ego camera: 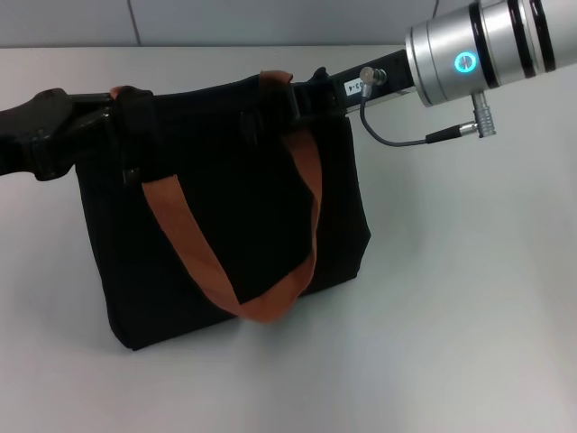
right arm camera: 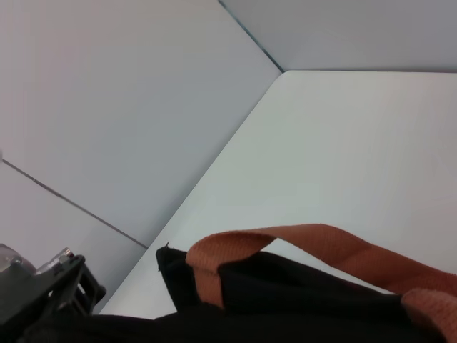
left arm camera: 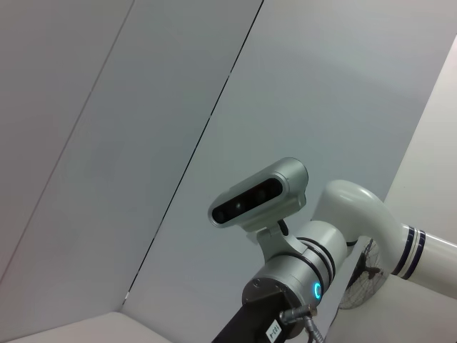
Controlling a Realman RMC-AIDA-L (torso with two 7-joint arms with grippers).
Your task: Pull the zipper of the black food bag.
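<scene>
Black boxy fabric food bag [ego camera: 234, 225] with orange-brown webbing handles [ego camera: 189, 244] stands on white tabletop [ego camera: 469, 298], top edge running left-right between left end effector [ego camera: 113, 113] and right end effector [ego camera: 306, 95], both at its corners, zipper pull unseen, finger states cannot tell.

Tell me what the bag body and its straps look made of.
Bag: matte black woven fabric, probably canvas or nylon; it creases softly and shows no shine. Straps: orange-brown flat webbing, likely woven nylon or cotton; it bends in a limp loop. Both grippers are at the bag's top edge.
</scene>
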